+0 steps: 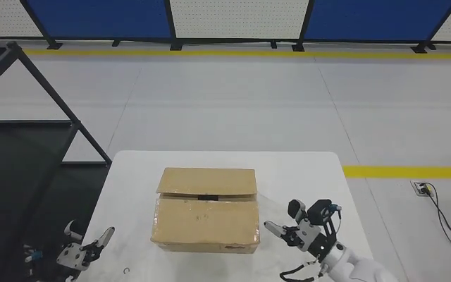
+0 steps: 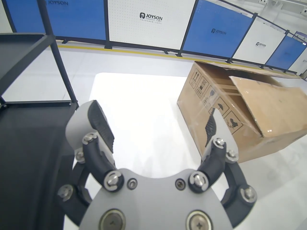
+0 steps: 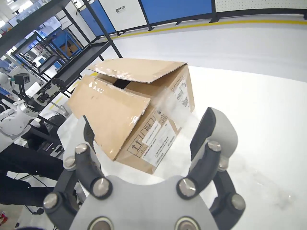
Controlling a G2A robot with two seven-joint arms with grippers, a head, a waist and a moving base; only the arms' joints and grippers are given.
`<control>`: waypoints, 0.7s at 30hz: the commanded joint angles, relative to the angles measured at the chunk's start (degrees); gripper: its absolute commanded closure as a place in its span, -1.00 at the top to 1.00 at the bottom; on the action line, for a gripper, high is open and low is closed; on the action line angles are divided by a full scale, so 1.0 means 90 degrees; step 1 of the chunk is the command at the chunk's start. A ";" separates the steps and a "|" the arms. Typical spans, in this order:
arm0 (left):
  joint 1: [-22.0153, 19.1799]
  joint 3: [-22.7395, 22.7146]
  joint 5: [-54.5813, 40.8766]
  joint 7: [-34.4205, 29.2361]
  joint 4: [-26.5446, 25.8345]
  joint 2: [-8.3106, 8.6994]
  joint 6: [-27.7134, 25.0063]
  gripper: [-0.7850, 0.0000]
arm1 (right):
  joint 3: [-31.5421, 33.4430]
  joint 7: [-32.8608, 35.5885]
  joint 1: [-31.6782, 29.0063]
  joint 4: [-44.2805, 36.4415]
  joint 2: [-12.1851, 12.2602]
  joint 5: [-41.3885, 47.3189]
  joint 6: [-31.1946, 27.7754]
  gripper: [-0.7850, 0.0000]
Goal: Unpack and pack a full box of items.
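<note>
**Top view.** You see the cardboard box (image 1: 206,211) standing at the middle of the white bench (image 1: 303,176). Its two top flaps are unsealed and partly raised. The far flap (image 1: 206,182) lies toward the upper side of the frame and the near flap (image 1: 206,222) toward the lower side. A short dark gap shows where they meet.

The left gripper (image 1: 88,235) sits at the lower left of the frame, by the bench's corner and well apart from the box. The right gripper (image 1: 283,218) sits at the lower right, near the box's right end but not touching it.

A black shelf rack (image 1: 42,148) stands at the left of the frame. Blue and white partition panels (image 1: 232,17) run along the top edge, above a yellow floor line (image 1: 211,51).

**Left wrist view.** You look past the left gripper (image 2: 153,111), whose jaws are spread wide and hold nothing. The box (image 2: 239,111) lies beyond them at the right of the frame, its side printed with handling symbols.

**Right wrist view.** The right gripper (image 3: 148,118) likewise has its jaws released and empty. The box (image 3: 124,111) fills the centre of the frame, with the near flap lying over its top, the inner edge slightly raised.
</note>
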 commanded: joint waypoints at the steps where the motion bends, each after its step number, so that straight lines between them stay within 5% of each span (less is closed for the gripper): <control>1: -0.0016 0.0052 -0.0080 -0.0075 -0.0063 -0.0007 0.0000 1.00 | -0.0130 -0.0012 0.0036 -0.0001 -0.0006 -0.0159 -0.0001 1.00; 7: -0.0292 0.0201 -0.0236 -0.0447 -0.0318 -0.0015 0.0185 1.00 | -0.0487 0.0691 0.0895 0.0609 -0.0096 0.1589 0.0381 1.00; 13: -0.0719 0.0385 -0.0826 -0.1434 -0.0397 -0.0015 0.0528 1.00 | -0.0476 0.2577 0.2073 0.1913 -0.0121 0.4609 0.0381 1.00; 21: -0.0788 0.0418 -0.0893 -0.1692 -0.0436 -0.0015 0.0699 1.00 | -0.0474 0.2714 0.2127 0.1990 -0.0119 0.4757 0.0373 1.00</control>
